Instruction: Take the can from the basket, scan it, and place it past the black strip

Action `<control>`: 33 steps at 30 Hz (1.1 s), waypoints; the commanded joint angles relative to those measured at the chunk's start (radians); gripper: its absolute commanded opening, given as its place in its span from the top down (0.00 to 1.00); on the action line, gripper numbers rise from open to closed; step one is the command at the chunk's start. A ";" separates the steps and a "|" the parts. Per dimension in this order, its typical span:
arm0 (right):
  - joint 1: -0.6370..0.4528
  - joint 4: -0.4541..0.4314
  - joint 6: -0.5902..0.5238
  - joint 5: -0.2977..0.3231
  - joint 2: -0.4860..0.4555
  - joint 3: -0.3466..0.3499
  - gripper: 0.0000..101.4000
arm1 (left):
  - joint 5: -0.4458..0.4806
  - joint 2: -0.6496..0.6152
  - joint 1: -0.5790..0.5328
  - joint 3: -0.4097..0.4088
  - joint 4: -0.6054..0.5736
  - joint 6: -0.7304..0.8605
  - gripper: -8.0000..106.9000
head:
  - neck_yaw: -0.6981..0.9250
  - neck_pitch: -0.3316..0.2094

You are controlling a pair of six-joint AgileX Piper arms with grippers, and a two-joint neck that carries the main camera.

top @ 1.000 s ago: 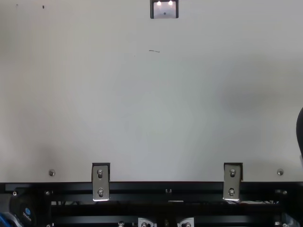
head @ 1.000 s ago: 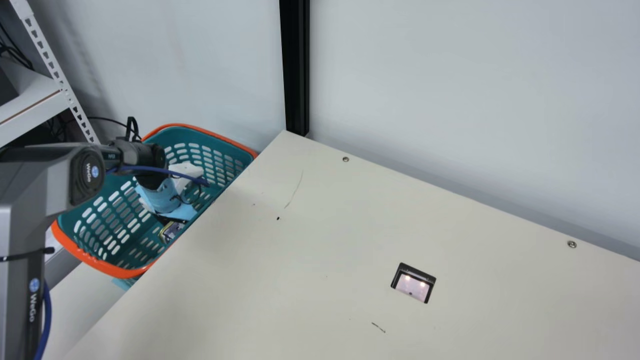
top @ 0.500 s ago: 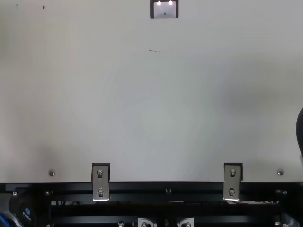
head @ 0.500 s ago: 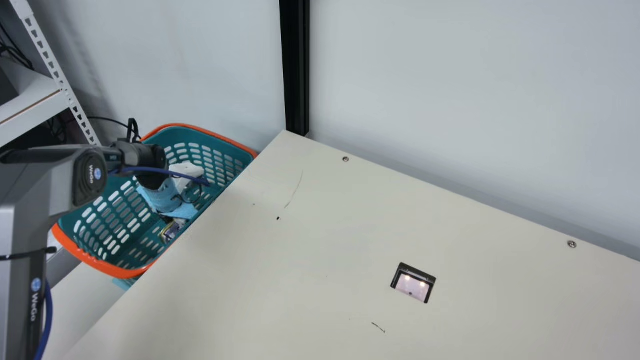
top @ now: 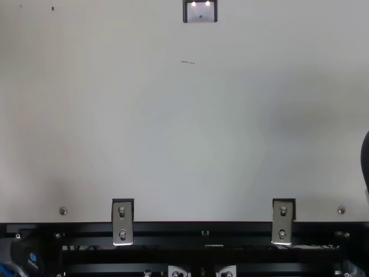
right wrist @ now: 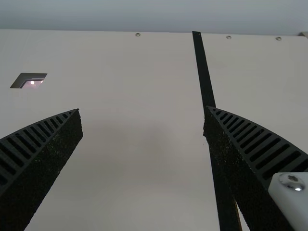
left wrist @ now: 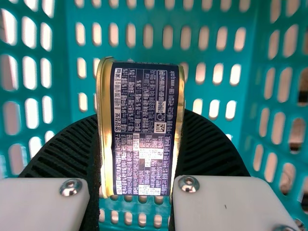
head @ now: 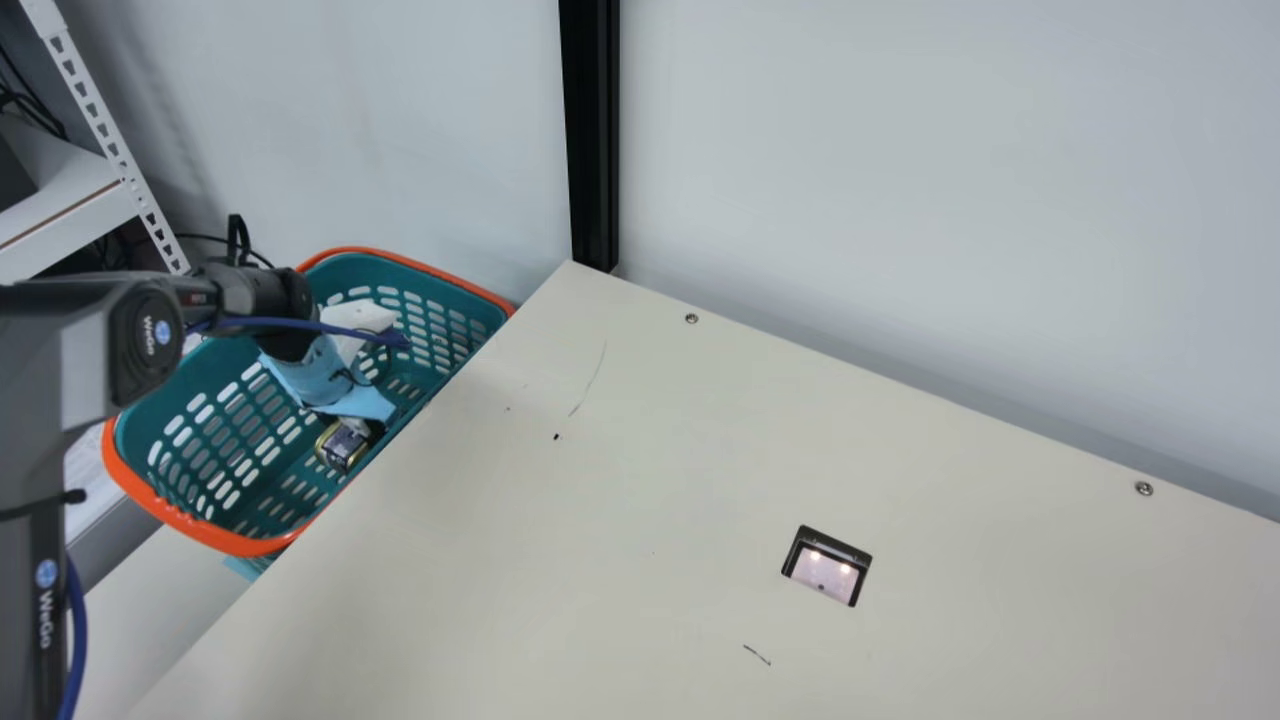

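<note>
Okay, my left gripper point(head: 354, 426) and the can point(head: 341, 447) had shifted slightly since the earlier frame, can still inside the basket point(head: 235, 544). Fingers were closed on its sides. Right gripper point(right wrist: 143, 121): wide open, holding nothing, above table point(head: 620, 600).

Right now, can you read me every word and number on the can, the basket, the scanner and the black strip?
Can: rows of tiny print and a square code, too small for me to read surely.
Basket: no words that I can see.
Scanner: none that I can see.
Black strip: none that I can see.
</note>
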 commanded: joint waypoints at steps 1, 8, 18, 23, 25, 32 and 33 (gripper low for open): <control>0.000 0.000 0.000 0.000 0.000 0.000 0.00 | -0.021 -0.057 0.001 0.033 -0.029 0.022 0.84 | 0.012 -0.029; 0.000 0.000 0.000 0.000 0.000 0.000 0.00 | -0.073 -0.221 0.001 0.139 -0.123 0.099 0.84 | 0.012 -0.029; 0.000 0.000 0.000 0.000 0.000 0.000 0.00 | -0.109 -0.467 -0.004 0.263 -0.220 0.150 0.84 | 0.012 -0.029; 0.000 0.000 0.000 0.000 0.000 0.000 0.00 | -0.111 -0.596 -0.012 0.310 -0.234 0.121 0.84 | 0.012 -0.029; 0.000 0.000 0.000 0.000 0.000 0.000 0.00 | -0.109 -0.648 -0.016 0.325 -0.231 0.095 0.84 | 0.012 -0.029; 0.000 0.000 0.000 0.000 0.000 0.000 0.00 | -0.080 -0.817 -0.038 0.363 -0.194 -0.041 0.84 | 0.012 -0.029; 0.000 0.000 0.000 0.000 0.000 0.000 0.00 | -0.070 -0.839 -0.042 0.366 -0.186 -0.064 0.84 | 0.012 -0.029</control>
